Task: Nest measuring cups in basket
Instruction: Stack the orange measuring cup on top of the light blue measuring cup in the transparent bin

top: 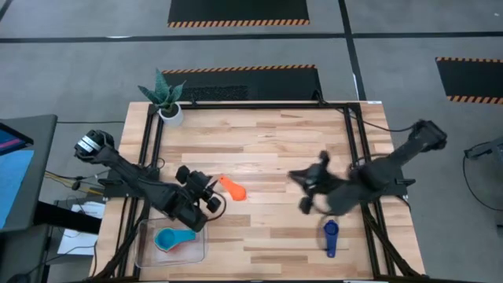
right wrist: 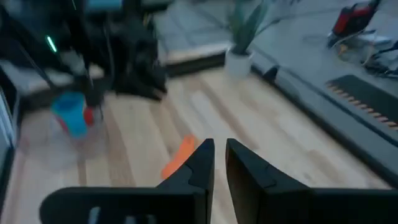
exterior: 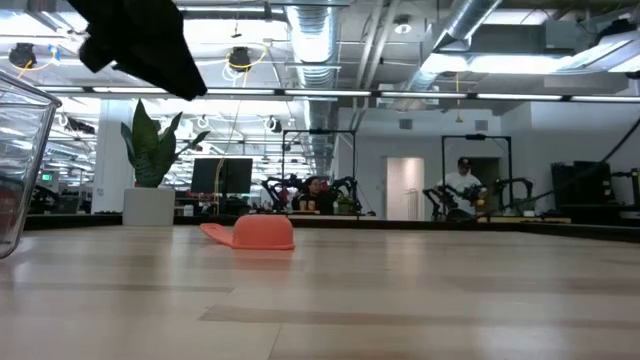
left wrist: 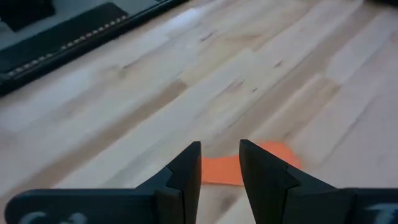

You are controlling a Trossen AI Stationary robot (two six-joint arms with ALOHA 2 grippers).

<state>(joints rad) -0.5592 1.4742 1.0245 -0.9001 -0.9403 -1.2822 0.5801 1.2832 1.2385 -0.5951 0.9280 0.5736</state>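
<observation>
An orange-red measuring cup (top: 233, 188) lies on the table's middle. In the low view it (exterior: 262, 232) seems to rest mouth down. My left gripper (top: 215, 198) hovers just left of it, open by a narrow gap. In its wrist view the cup (left wrist: 219, 170) shows below and between the fingers (left wrist: 219, 152). The clear basket (top: 143, 253) sits at the near left corner and holds a light blue cup (top: 173, 238). A dark blue cup (top: 330, 236) lies near the near edge on the right. My right gripper (top: 302, 191) hangs above the table, right of centre, shut to a slit (right wrist: 219, 155).
A white pot with a green plant (top: 168, 108) stands at the far left corner. Dark frame rails (top: 149, 149) run along the table's left and right sides. Bare wood lies between the two arms and toward the far edge. People sit in the room beyond (exterior: 462, 185).
</observation>
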